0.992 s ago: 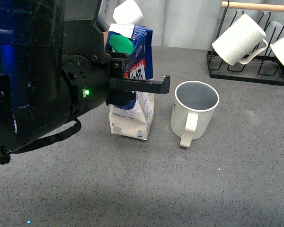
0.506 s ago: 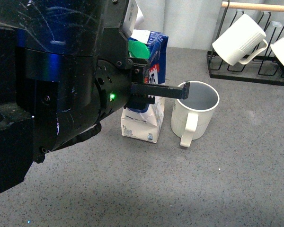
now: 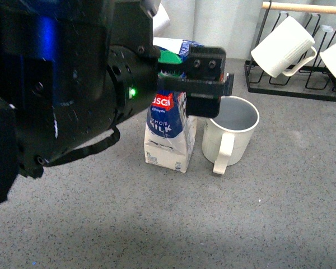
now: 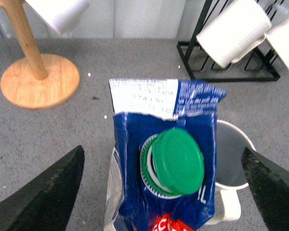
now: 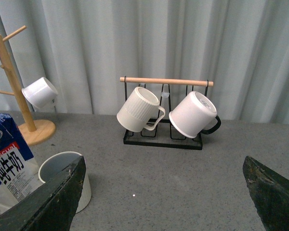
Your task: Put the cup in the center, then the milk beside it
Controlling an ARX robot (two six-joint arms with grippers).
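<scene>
Milk, a tall dented blue-and-white carton with a round green cap point(image 3: 169, 120), is standing on the speckled grey worktop point(image 3: 269, 224), just beside the large cream-white ribbed mug point(image 3: 229, 133). The left gripper point(image 4: 159, 178) is straddling the carton top, jaws spread wide and apparently not touching it. Lifting off crookedly could be tipping the carton into the mug. The right gripper's point(image 5: 164, 192) jaws are gaping, gripping nothing.
</scene>
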